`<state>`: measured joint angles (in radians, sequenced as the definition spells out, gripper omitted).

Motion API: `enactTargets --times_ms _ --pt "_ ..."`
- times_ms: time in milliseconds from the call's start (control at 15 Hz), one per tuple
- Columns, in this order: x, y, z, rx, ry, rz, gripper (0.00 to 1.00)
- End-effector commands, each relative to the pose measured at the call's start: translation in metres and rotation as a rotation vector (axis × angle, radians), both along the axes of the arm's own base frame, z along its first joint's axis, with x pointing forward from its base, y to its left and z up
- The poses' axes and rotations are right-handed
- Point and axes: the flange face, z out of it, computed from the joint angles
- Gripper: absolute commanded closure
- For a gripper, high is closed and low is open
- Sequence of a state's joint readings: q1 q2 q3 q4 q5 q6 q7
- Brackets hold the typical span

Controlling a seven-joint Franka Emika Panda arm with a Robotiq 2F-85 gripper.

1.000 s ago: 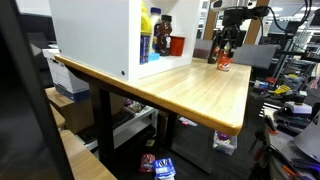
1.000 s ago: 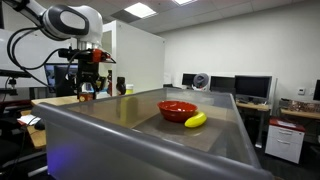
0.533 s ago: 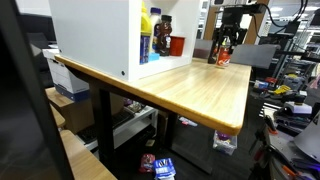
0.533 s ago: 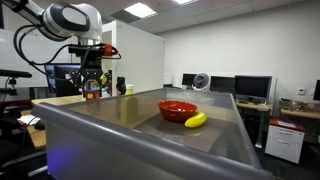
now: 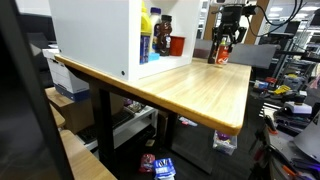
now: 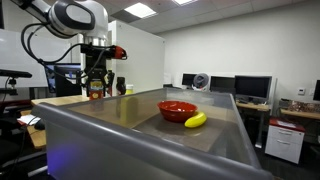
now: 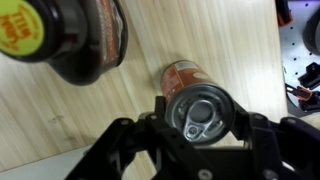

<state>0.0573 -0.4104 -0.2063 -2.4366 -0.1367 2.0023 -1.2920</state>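
Table (image 5: 200,95): light wood, carrying the white cabinet (image 5: 95,35).
Gripper (image 7: 203,122): its jaws were part-closed round the can (image 7: 187,74), gripping from above so it stayed upright.
Bottle (image 7: 60,35): dark, yellow-capped, standing near.
Can: orange-labelled, held over the table's far end. We saw its pull-tab only in the wrist view.
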Motion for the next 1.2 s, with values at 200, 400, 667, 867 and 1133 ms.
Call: enactTargets --times_ms 200,400,667,867,1133 --pt "0.016 -0.018 -0.003 0.005 0.014 0.11 0.66" --pt "0.019 -0.021 -0.006 0.018 0.019 0.138 0.66" --pt "0.023 -0.024 -0.01 0.024 0.001 0.185 0.66" --pt "0.026 -0.025 -0.013 0.011 -0.027 0.209 0.66" --pt "0.026 -0.029 -0.014 0.035 -0.031 0.166 0.16"
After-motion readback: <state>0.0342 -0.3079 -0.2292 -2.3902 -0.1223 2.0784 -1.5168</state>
